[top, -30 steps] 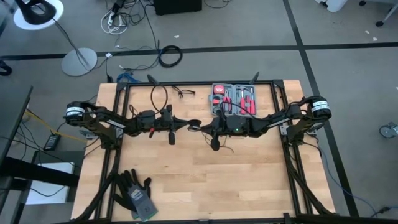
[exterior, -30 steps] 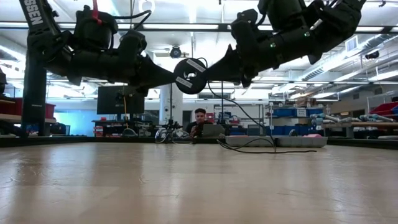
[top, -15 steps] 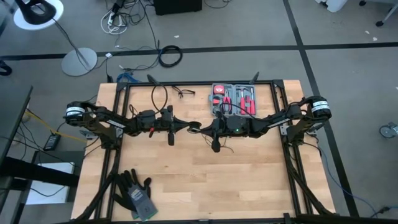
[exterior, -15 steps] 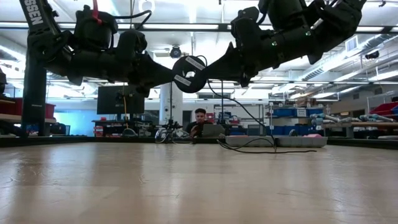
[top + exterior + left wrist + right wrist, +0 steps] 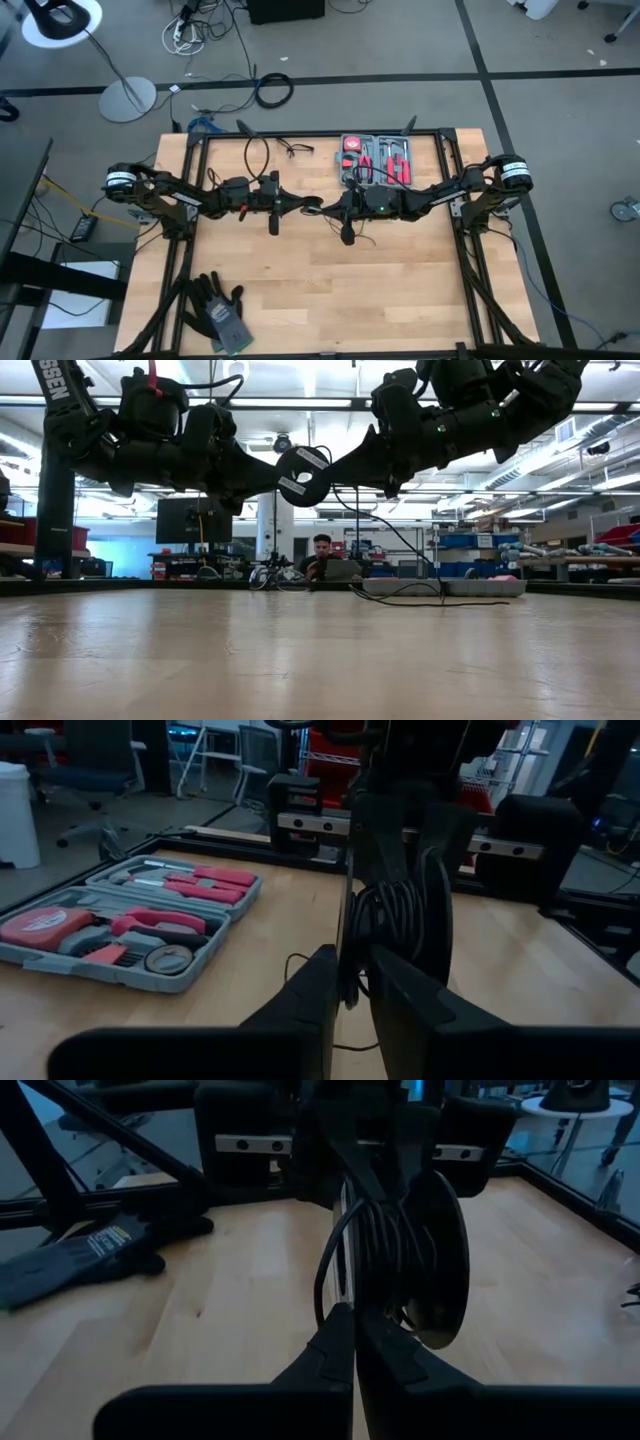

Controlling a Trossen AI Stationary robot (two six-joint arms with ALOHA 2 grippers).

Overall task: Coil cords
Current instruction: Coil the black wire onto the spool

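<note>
Cord (image 5: 303, 476): wound on a round puck, held in mid-air above the table (image 5: 330, 290) centre. Right gripper (image 5: 352, 1342): fingers pinched together on it. Left gripper (image 5: 352, 982): fingers slightly apart around it.

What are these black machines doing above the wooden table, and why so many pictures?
They are two robot arms. One camera looks down from above, one sits at tabletop height, and one rides on each wrist. The left gripper and right gripper meet in mid-air over the table, around a round black spool wound with thin black cord. The right fingers are pinched shut on the cord. On the table lie an open tool kit, dark work gloves and a loose cable loop.
</note>
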